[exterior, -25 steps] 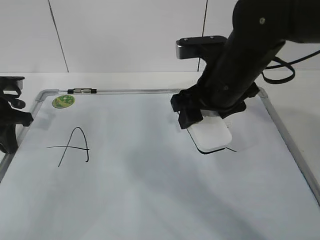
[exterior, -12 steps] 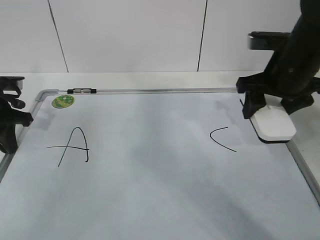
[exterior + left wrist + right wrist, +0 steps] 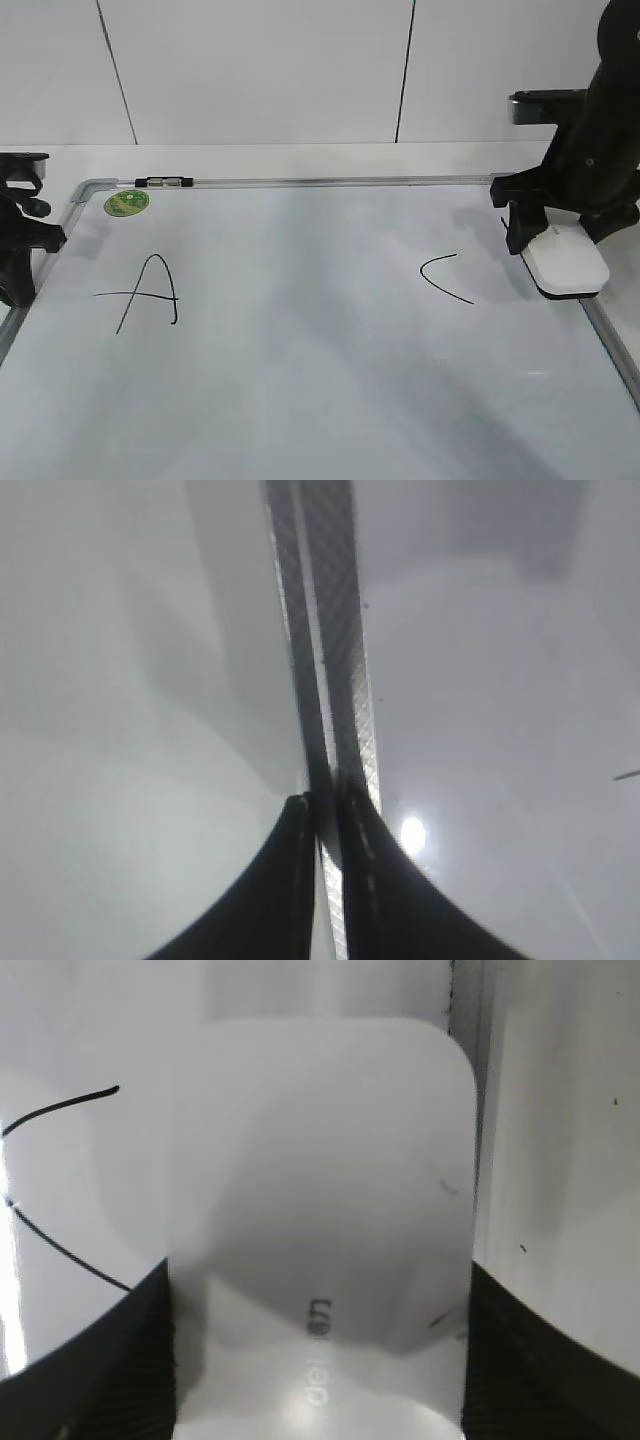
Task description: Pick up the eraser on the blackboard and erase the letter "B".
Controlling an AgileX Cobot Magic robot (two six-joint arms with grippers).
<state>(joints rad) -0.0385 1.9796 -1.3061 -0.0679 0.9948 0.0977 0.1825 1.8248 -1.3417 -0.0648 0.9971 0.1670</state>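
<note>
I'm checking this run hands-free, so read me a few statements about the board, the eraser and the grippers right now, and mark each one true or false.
1. The right gripper holds the eraser. True.
2. The eraser sits at the blackboard edge on the right. True.
3. A letter B shows between the A and the C. False: that stretch is blank.
4. The left gripper holds the marker. False: the marker lies on the top frame; the left gripper is shut with nothing in it.
5. The green sticker is near the C. False: it is above the A.
</note>
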